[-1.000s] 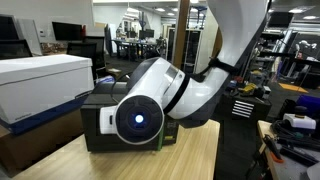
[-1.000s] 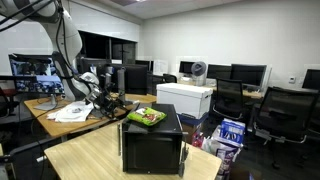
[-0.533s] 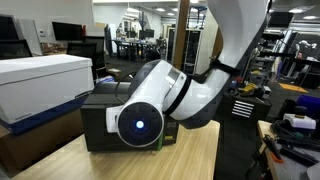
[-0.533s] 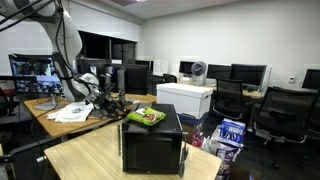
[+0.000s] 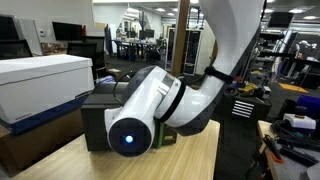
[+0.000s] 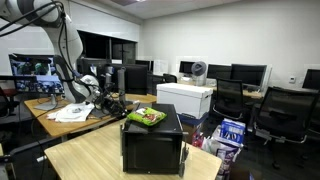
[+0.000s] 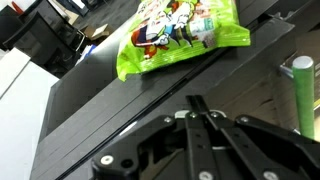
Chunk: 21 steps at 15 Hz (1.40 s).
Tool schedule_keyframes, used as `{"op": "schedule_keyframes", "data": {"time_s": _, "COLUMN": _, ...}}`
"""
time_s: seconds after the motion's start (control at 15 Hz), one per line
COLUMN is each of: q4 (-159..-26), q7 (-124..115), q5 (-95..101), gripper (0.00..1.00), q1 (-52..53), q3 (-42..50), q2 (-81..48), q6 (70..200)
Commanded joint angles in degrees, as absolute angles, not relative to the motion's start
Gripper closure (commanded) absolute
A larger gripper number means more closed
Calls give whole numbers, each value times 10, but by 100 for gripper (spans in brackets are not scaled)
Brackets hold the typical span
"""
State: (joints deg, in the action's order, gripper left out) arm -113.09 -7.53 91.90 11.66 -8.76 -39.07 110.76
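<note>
In the wrist view my gripper (image 7: 196,103) is in front of a black box (image 7: 90,120), at its top front edge. Its two dark fingers are shut together with nothing between them. A green snack bag (image 7: 175,35) lies on the box top just beyond the fingertips and apart from them. The same bag (image 6: 146,117) shows on the black box (image 6: 152,150) in an exterior view, where I can make out the gripper just left of the bag. In the other exterior view the white arm wrist (image 5: 140,115) with its blue light hides the gripper and much of the black box (image 5: 97,120).
The box stands on a wooden table (image 6: 70,160). A white box (image 5: 40,85) sits beside it. A green cylinder (image 7: 303,95) stands at the right edge of the wrist view. Desks with monitors and chairs surround the table.
The gripper's fingers have closed from open to shut on nothing. The arm's wrist has dropped and shifted a little to the left in the close exterior view. The bag has not moved.
</note>
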Motion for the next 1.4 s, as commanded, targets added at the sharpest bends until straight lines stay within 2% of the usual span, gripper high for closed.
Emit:
{"op": "schedule_keyframes", "data": {"time_s": 0.0, "q4": -1119, "q7": -61, "q5": 916, "gripper": 100, "q1": 111, "q3": -79, "q2": -405, "q6": 1083}}
{"op": "schedule_keyframes", "data": {"time_s": 0.53, "q4": -1092, "q7": -64, "q5": 923, "gripper": 100, "q1": 102, "q3": -66, "q2": -429, "q6": 1072}}
{"op": "schedule_keyframes", "data": {"time_s": 1.33, "q4": -1124, "q7": -4, "q5": 852, "gripper": 100, "q1": 124, "q3": -116, "q2": -405, "q6": 1069}}
